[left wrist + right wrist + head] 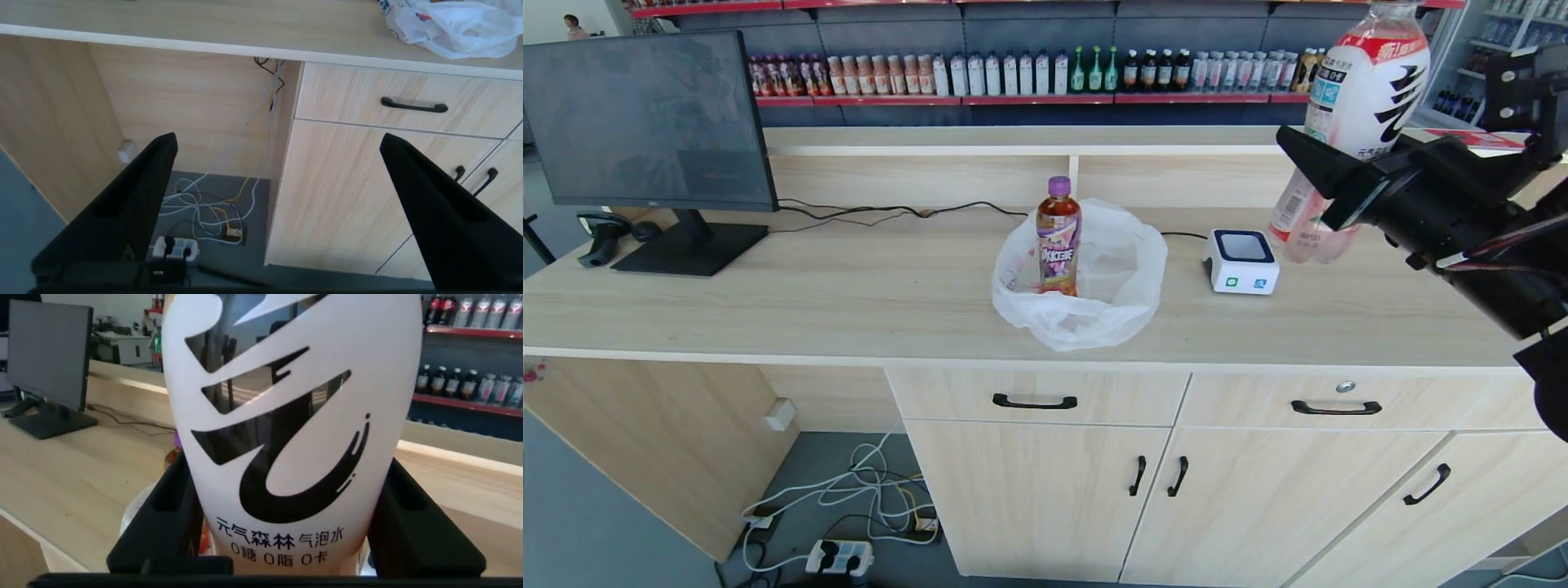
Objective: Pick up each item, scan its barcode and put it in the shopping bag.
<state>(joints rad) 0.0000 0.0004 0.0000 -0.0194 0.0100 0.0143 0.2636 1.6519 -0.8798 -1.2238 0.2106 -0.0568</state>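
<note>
Right tool (1327,184) sits at the right edge of the head view on a black arm that comes in from the lower right and slants up toward the middle. Its two fingers are pressed against the sides of a big pale bottle (1368,73), gripping it about mid-height. The bottle leans, with its neck in the upper right corner and its pinkish base just right of the small white scanner (1241,261) on the bench (849,294).

In the right wrist view the same bottle (286,392) stands between the black fingers of the right tool (286,539). Its white wrap bears a bold black brush-stroke mark with a line of small dark characters under it.

At the middle of the head view a white shopping bag (1123,269) lies open on the bench. A brown drink bottle (1058,237) with a purple cap and a purple-and-pink label stands upright inside it. A dark monitor (649,122) stands at the upper left.

The left tool (282,220) hangs below the bench edge, facing the cabinet fronts. Its fingers are spread wide with nothing between them, and the bag (466,28) shows at the upper right of that picture.
</note>
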